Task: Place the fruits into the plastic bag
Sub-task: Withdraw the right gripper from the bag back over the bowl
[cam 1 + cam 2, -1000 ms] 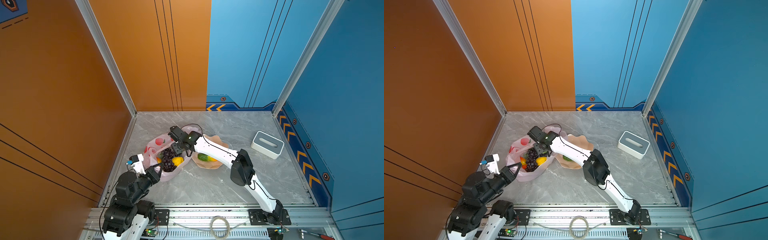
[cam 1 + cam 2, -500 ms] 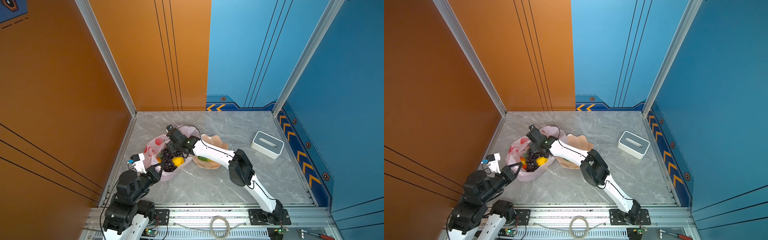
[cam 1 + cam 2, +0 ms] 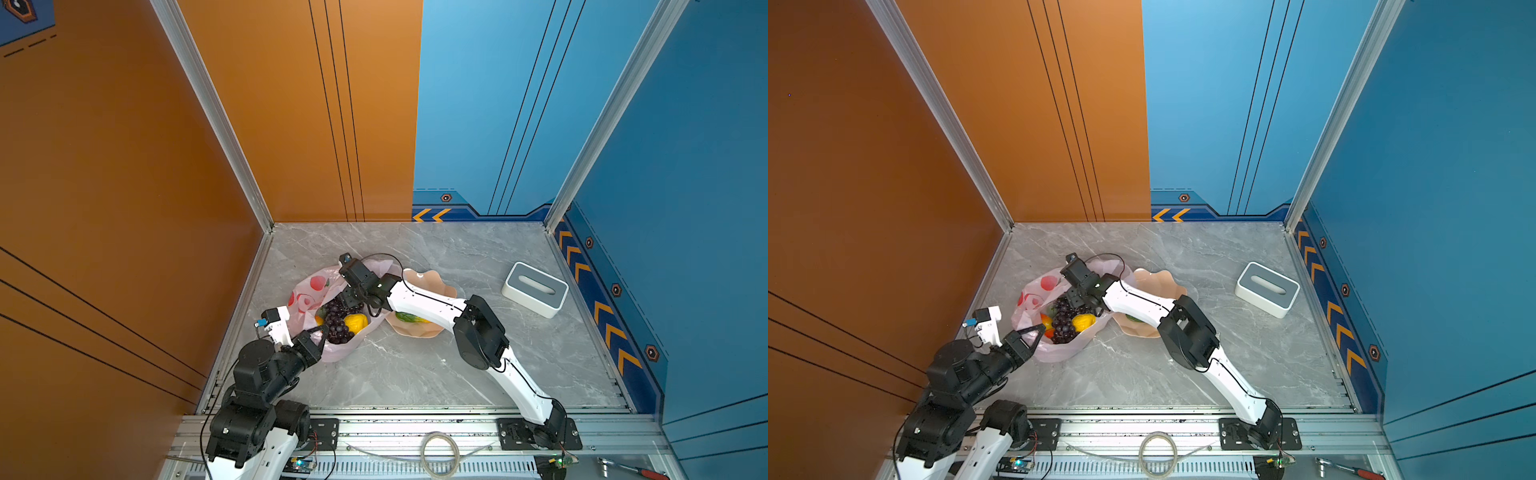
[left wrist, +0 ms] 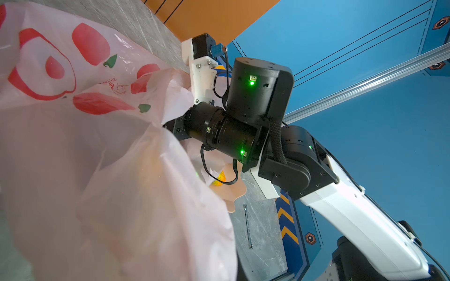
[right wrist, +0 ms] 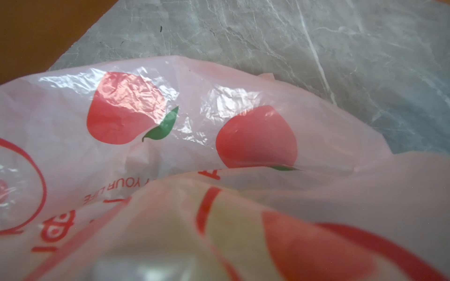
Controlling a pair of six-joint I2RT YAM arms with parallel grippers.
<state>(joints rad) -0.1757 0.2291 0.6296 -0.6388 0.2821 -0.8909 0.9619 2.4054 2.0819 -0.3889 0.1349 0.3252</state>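
Observation:
The pale-pink plastic bag (image 3: 309,291) (image 3: 1034,297) lies open on the marble table, left of centre in both top views. Inside it show dark purple grapes (image 3: 338,322) (image 3: 1064,322), a yellow lemon (image 3: 357,322) (image 3: 1084,322) and a red-yellow fruit (image 3: 1047,322). My left gripper (image 3: 322,332) (image 3: 1038,330) is shut on the bag's near rim. My right gripper (image 3: 352,300) (image 3: 1079,300) reaches down into the bag's mouth above the grapes; its jaws are hidden. Bag plastic (image 5: 194,133) (image 4: 97,146) fills most of the right wrist view and about the left half of the left one. A green-orange fruit (image 3: 409,318) lies in the peach bowl (image 3: 432,282).
A white and grey box (image 3: 535,289) (image 3: 1266,289) stands at the right. The orange wall runs close along the bag's left side. The right arm's elbow (image 3: 480,332) hangs over the table in front of the bowl. A metal rail edges the table's front.
My right gripper has moved a little left and farther into the bag's mouth over the grapes. The left gripper has kept its hold on the rim.

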